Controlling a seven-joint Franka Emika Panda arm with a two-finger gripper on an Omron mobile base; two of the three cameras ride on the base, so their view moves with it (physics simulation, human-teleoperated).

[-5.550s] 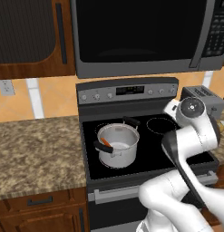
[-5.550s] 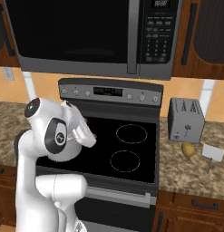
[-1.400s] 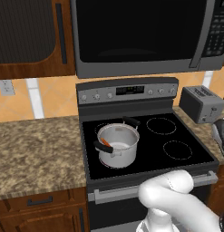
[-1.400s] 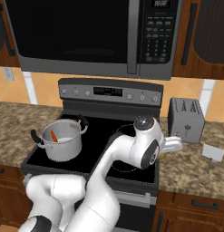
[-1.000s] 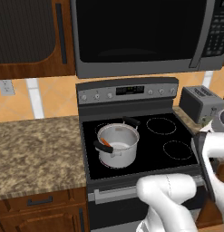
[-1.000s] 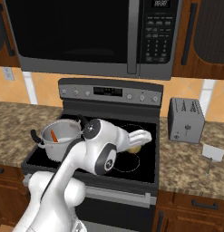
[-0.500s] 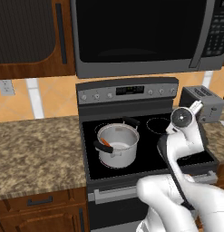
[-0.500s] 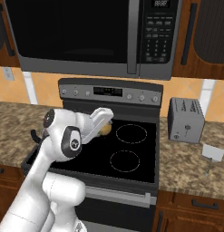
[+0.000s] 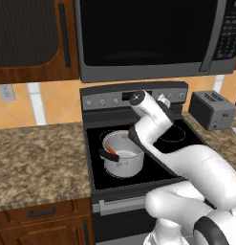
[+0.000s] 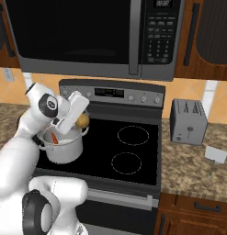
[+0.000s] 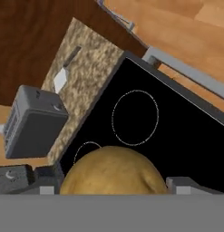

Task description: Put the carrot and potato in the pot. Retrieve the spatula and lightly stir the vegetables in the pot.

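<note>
The smooth tan-yellow oval potato point(image 10: 82, 121) is sitting clamped between the dark fingers of the white arm's gripper point(image 10: 81, 120), hanging just above the rim of the shiny silver steel pot point(image 10: 62, 148) with black side handles. The slim bright-orange carrot point(image 10: 53, 137) is lying inside that pot, on the black glass stovetop point(image 10: 133, 151), left of a grey toaster point(image 10: 189, 121)

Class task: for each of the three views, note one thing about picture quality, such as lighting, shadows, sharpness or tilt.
Left base view: even, flat light, soft edges, the pot casting hardly any shadow. Right base view: the microwave door is dull, without glare. Hand view: rolled sideways, and the potato looms large and slightly soft.
</note>
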